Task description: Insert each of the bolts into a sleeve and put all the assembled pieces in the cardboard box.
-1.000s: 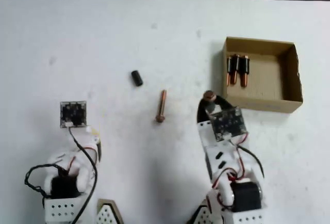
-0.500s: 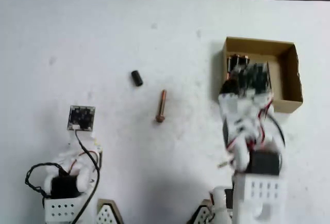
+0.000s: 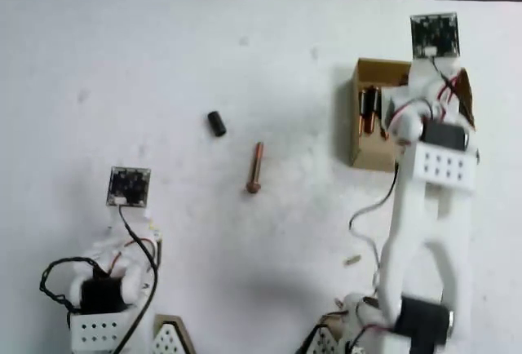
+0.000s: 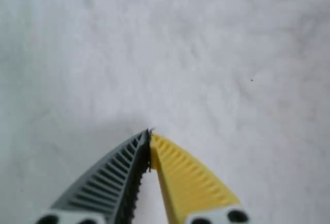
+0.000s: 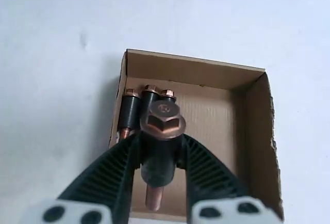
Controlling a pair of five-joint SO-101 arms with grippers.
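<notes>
Right gripper (image 5: 160, 142): black jaws clamped on an assembled piece (image 5: 157, 157), a copper hex-head bolt seated in a black cylindrical sleeve. The head faces the wrist camera and the shaft tip pokes out of the sleeve's far end. The grip is across the sleeve, probably so the bolt cannot slip out on the way.

Brown cardboard box (image 5: 196, 68): centre of the right wrist view, open top, just beyond the held piece. Three finished bolt-and-sleeve pieces (image 5: 147, 100) lie side by side against the box wall at the left of that frame. Cardboard floor shows to their right, so there is room for a fourth.

High view: right arm (image 3: 424, 207) stretched up the right side of the frame, its wrist over the box at upper right. It looks placed for a straight drop.

Left gripper (image 4: 149, 133): grey and yellow fingers shut tip to tip with nothing between them, over the white table (image 4: 165, 38). Left arm (image 3: 110, 272) sits folded at lower left, judged idle until the next pair.

One loose copper bolt (image 3: 255, 167) lies mid-frame. A short black sleeve (image 3: 216, 123) lies up and left of it, near but apart.

Judgement: release into the box is the step in hand, and one pair is left to assemble.
</notes>
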